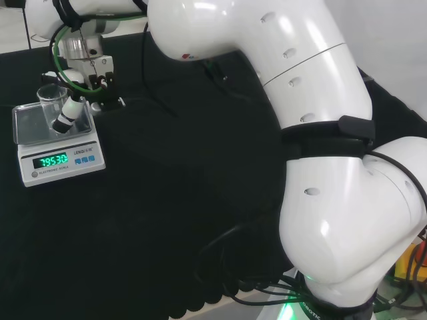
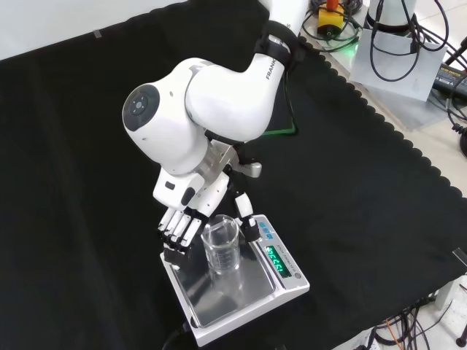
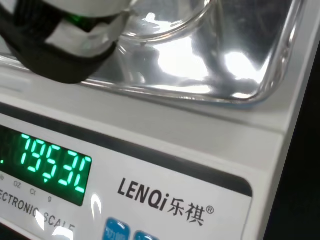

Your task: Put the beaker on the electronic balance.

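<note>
One clear glass beaker (image 2: 221, 248) stands upright on the balance (image 2: 241, 300) pan; we see the hand (image 2: 191, 216) beside it, fingers straight, thumb against the beaker's other side.

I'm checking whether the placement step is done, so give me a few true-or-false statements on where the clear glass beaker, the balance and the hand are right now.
1. The clear glass beaker stands upright on the steel pan of the white electronic balance. True.
2. The beaker lies tipped over on the black cloth. False: it is upright on the pan.
3. The black and white hand is beside the beaker, fingers on one side, thumb on the other. True.
4. The balance's green display is dark. False: its digits are lit.
5. The hand is lifted high above the balance. False: it is down at the pan, next to the beaker.
</note>
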